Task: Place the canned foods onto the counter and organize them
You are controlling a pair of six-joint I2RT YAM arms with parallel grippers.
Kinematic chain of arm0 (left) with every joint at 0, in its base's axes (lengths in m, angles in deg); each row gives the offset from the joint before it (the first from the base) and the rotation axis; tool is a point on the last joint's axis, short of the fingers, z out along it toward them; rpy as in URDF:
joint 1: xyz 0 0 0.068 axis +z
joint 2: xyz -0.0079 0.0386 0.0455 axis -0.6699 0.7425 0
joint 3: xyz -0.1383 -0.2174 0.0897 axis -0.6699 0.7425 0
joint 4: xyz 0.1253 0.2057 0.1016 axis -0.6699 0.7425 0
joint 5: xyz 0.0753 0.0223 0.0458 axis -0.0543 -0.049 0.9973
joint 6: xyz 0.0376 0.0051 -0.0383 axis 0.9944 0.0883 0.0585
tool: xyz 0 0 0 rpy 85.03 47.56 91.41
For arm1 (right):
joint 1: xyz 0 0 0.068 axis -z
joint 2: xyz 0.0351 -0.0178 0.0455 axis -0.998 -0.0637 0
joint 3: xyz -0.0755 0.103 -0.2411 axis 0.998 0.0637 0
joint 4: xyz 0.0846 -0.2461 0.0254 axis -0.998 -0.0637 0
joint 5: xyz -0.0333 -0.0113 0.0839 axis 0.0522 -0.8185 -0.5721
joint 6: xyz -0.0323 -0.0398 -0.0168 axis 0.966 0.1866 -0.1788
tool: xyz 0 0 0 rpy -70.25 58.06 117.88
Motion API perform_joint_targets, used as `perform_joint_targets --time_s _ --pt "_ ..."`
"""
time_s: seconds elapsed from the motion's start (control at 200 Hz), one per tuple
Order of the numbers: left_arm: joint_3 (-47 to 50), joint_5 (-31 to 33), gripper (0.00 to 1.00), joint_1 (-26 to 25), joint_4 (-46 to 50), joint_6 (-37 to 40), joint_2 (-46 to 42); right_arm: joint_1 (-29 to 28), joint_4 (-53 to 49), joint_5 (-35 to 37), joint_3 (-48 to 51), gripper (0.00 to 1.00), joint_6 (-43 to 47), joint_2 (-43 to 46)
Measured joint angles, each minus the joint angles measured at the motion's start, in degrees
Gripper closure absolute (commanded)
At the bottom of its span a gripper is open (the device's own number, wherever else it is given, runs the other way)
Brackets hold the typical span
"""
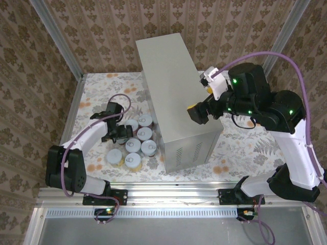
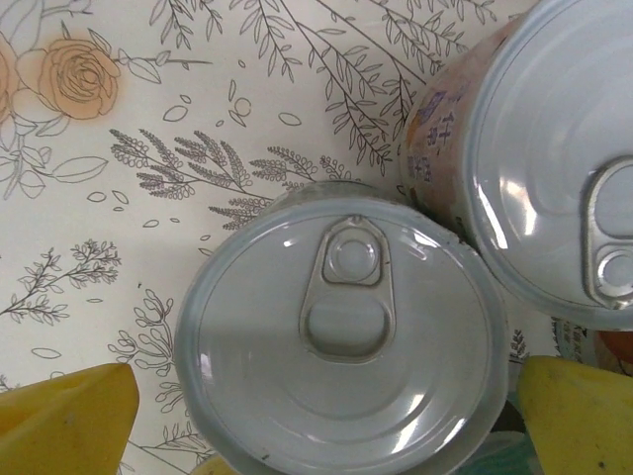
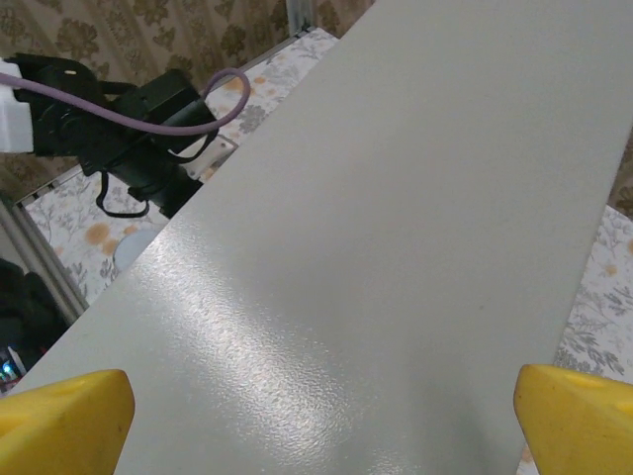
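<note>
step in hand: judged to be the reach for a first pick. the left arm is down among the cans and nothing is lifted.
cans (image 1: pixel 133 145): short round tins with pale silvery pull-tab lids and coloured paper labels. they stand upright in a tight cluster on the flower-printed floor cloth (image 1: pixel 99 97), just left of the counter's near end. none is on its top.
counter (image 1: pixel 173 81): a tall light-grey rectangular metal box with vent slits on its near end face. its flat top is bare in the overhead and right wrist views.
left gripper (image 1: pixel 119 133): jaws spread wide, holding nothing. in its wrist view the yellow fingertips (image 2: pixel 64 421) sit either side of the target tin (image 2: pixel 341 346). they are not pressed against its wall, as far as i can tell.
neighbour: a pink-labelled tin (image 2: pixel 554 168) stands touching or just beside the target tin, up and to the right in the wrist view. i cannot tell which.
right gripper (image 1: pixel 196 113): jaws spread wide and empty, hovering over the right edge of the counter top, with its yellow fingertips (image 3: pixel 579 416) above the grey surface.
next move: probably lower the left fingers around the target tin's wall, keeping clear of the neighbour. then close, lift straight up and carry it above the counter's top edge.
risk: the counter is far taller than the cans, so a low carry would strike its side. the right arm also hangs over the landing area.
</note>
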Motion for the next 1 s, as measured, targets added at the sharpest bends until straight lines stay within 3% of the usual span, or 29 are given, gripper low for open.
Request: perform_joint_targets --time_s 0.275,0.615,1.0 --pt "2.0 -0.2 0.10 0.0 -2.4 -0.2 1.1 -2.6 -1.2 0.0 -1.6 0.00 1.2 -0.4" --pt "3.4 -0.9 0.24 0.3 -6.0 -0.9 2.3 -11.1 -4.9 0.3 -6.4 0.00 4.2 -6.8" --pt "3.8 1.4 0.48 0.7 -0.9 -1.6 -3.2 -16.0 -5.4 0.6 -6.5 0.00 5.6 -9.5"
